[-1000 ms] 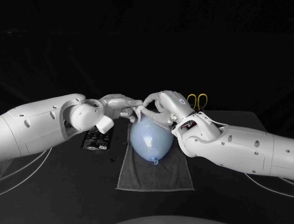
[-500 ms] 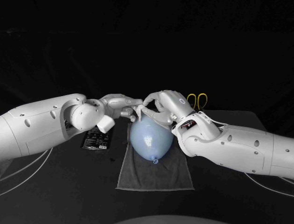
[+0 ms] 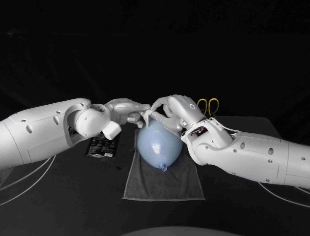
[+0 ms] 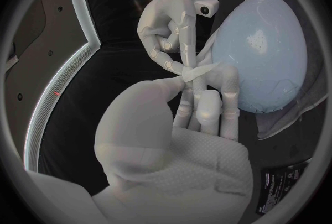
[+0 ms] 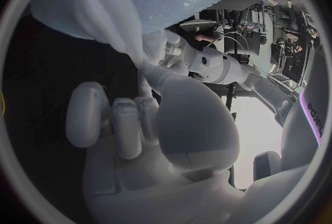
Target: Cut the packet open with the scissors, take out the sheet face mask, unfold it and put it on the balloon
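Almost nothing has moved in the last second. The left hand and the right hand stay at the far end of the balloon, which lies on the towel. The fingers of each hand pinch an edge of the mask, so I judge the laying on is not finished.

The left arm and right arm wear glossy white shells with small dark screw holes. The left hand and right hand are silver. Thin pale cables loop beneath.
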You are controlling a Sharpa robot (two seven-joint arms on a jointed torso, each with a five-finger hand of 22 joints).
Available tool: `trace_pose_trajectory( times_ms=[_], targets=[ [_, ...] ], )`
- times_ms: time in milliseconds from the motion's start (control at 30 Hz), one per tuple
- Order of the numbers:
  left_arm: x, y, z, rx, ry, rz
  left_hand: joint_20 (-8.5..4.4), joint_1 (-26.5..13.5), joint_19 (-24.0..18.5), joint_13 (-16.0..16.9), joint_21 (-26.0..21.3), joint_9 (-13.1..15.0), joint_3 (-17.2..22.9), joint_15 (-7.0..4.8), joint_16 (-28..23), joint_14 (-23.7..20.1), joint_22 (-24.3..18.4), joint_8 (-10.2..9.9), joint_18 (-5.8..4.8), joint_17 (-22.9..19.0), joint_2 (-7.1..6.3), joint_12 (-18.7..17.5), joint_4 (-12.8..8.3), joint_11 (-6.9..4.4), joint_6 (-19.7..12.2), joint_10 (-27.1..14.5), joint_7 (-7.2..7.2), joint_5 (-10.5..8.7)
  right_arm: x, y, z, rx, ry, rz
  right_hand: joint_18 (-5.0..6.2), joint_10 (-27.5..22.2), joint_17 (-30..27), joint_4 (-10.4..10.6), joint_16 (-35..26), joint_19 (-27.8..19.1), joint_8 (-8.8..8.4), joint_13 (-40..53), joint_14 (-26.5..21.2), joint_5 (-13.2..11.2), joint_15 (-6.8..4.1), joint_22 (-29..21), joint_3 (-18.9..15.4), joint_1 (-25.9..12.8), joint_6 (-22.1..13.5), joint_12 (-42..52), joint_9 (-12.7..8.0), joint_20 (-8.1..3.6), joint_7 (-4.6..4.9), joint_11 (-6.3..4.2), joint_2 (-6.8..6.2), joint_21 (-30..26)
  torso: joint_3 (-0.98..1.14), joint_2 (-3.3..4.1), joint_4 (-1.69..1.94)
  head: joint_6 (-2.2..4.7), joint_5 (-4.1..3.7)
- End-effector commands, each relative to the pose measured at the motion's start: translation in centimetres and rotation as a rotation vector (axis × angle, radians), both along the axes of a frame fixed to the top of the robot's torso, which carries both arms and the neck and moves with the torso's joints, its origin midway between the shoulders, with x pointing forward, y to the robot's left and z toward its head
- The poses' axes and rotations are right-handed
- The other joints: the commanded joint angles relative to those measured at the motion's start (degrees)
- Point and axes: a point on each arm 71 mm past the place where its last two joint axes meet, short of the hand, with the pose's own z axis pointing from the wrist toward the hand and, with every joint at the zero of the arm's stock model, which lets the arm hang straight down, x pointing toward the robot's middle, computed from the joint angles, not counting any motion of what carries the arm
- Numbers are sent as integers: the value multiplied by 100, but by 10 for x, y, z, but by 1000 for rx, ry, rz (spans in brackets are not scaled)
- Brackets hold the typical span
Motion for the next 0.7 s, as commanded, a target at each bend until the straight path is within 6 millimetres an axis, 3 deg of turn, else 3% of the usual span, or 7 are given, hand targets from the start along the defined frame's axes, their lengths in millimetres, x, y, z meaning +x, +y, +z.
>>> trace_pose_trajectory(
  times_ms=[33, 400, 700],
  targets=[
    [0, -4, 2, -3, -4, -8, 5, 14, 31, -6, 25, 2, 31, -2, 20, 33, 10, 23, 92, 3, 25, -27, -33, -18, 56, 34, -34, 20, -3, 3, 3, 9, -30, 29, -20, 417, 1508, 2, 31, 35, 42, 1288, 596, 17, -48, 1022, 49, -3, 31, 29, 15, -29, -14, -39, 45, 40, 1, -1, -2, -3, 8],
    [0, -2, 1, 34, -20, 0, -8, 27, 54, 5, 49, 51, 20, -7, 24, 62, 21, 68, 93, 25, -20, -5, -73, -20, 70, 61, -33, 20, -4, 0, 3, 5, -22, 29, -23, 435, 1508, -16, 31, 41, 92, 1309, 596, 17, -54, 1026, 81, -2, 29, 53, 38, -36, -23, -47, 12, 57, 2, 2, -3, -5, 13],
    [2, 1, 0, 96, -48, 22, -43, 50, 268, 60, 214, 320, 46, -22, 44, 125, 271, 259, 53, 39, -34, 68, -83, -34, 21, 84, -40, 20, -8, -5, 3, -3, -8, 37, -22, 432, 1508, -19, 31, 39, 98, 1305, 596, 16, -55, 1025, 85, -2, 29, 48, 41, -37, -24, -48, 7, 50, 2, -2, -4, -8, 18]
  ],
)
